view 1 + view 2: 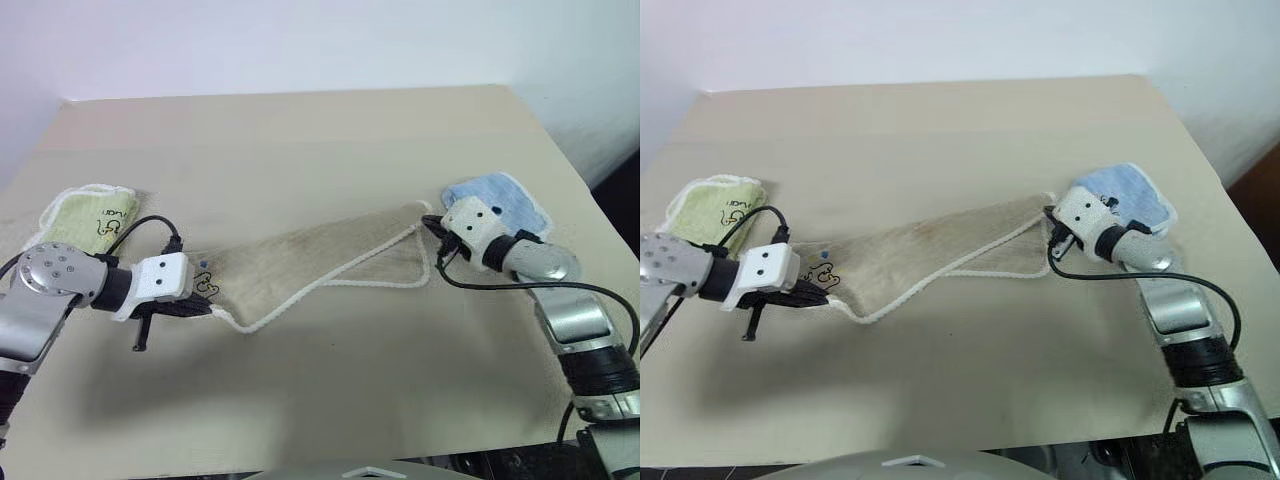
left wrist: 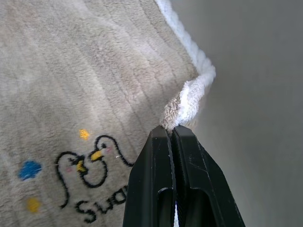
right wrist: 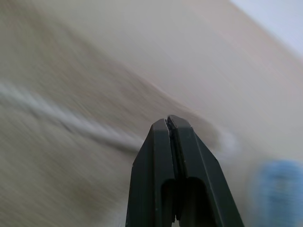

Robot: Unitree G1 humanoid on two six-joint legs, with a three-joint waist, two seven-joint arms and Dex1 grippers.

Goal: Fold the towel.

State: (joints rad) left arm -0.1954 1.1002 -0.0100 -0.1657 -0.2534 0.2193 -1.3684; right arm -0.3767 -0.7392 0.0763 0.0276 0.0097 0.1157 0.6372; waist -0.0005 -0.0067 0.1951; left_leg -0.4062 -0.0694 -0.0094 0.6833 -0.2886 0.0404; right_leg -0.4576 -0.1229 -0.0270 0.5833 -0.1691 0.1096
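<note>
The towel (image 1: 300,262), beige terry with a white corded edge and a small swan print, is stretched in a long band across the middle of the table between my two grippers. At the band's left end, my left gripper (image 1: 208,310) is shut on a corner; the left wrist view shows the corded edge (image 2: 189,97) pinched at the fingertips. My right gripper (image 1: 429,222) is shut at the towel's right corner, which runs up to its closed tips (image 3: 168,119). The lower edge sags in a loose fold (image 1: 250,322) near the left gripper.
A small green towel (image 1: 88,215) with dark lettering lies at the table's left edge behind my left arm. A small light-blue towel (image 1: 512,200) lies under my right wrist near the right edge. The beige table (image 1: 300,140) stretches on behind the towel.
</note>
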